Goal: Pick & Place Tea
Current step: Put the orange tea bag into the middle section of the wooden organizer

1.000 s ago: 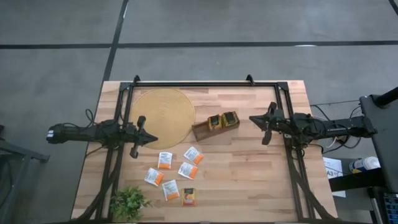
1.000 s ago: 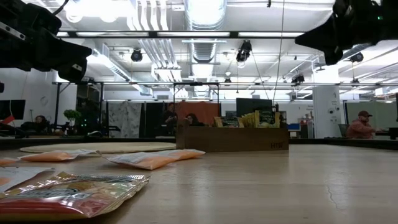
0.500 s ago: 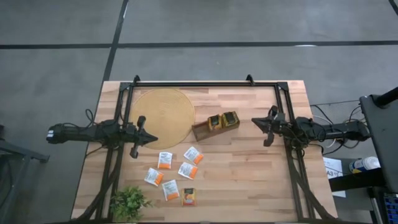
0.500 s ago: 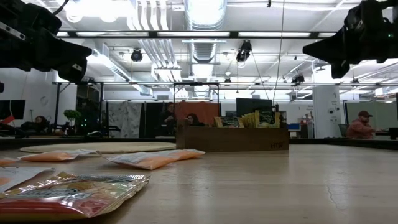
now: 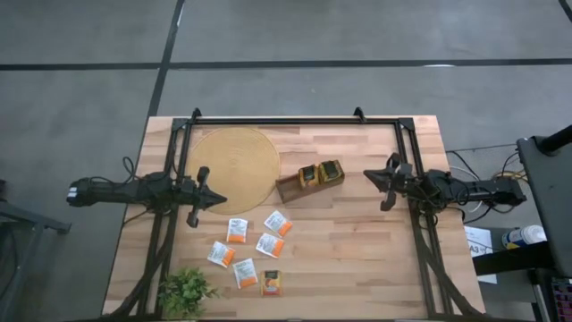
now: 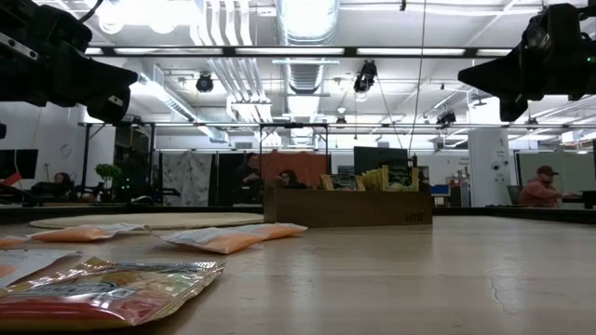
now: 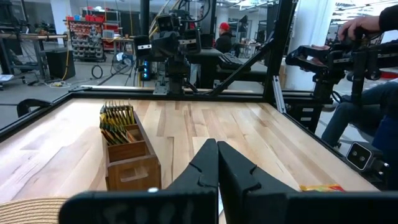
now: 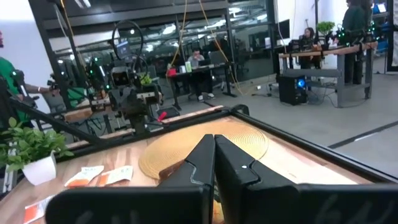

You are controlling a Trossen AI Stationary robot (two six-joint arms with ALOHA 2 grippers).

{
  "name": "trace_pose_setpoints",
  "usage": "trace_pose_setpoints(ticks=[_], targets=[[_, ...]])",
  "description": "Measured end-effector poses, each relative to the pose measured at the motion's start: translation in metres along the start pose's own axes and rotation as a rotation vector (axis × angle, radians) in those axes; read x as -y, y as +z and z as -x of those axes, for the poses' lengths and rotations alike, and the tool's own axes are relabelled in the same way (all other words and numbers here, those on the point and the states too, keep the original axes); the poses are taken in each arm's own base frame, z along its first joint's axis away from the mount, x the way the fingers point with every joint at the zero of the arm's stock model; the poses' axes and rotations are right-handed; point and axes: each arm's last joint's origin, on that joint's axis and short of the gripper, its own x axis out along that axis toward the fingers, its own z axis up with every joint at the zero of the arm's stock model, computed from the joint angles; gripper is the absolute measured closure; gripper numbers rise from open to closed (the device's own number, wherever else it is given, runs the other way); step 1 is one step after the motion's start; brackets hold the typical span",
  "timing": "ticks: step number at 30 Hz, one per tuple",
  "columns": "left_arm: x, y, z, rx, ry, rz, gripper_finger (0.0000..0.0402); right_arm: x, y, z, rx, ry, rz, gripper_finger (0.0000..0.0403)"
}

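— High view, what is shown on the table?

— Six tea sachets are seen scattered flat on the wood near the front edge, between the round woven mat and the small green plant. More tea is seen standing upright in the wooden compartment tray, which is set just beside the mat, near the middle of the table.

— And the arms?

— The left gripper is held above the table at the mat's left edge, its jaws pressed together with nothing between them, as is shown plainly in its wrist view. The right gripper is held to the right of the tray, apart from it, jaws likewise closed on nothing.

— Is anything touched by either one?

— Nothing is touched. In the low view both arms are seen raised well above the wood, with the sachets lying in the foreground and the tray behind them. People are seen seated in the room beyond.
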Motion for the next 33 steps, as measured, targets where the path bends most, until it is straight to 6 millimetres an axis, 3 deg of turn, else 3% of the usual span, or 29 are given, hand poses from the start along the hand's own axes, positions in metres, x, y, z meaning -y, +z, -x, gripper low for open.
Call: trace_pose_setpoints(ticks=[33], targets=[[0.0,0.0,0.0,0.0,0.0,0.0,0.0401,-0.0042,-0.0065,0.0065,-0.064,0.066,0.009,0.0394]])
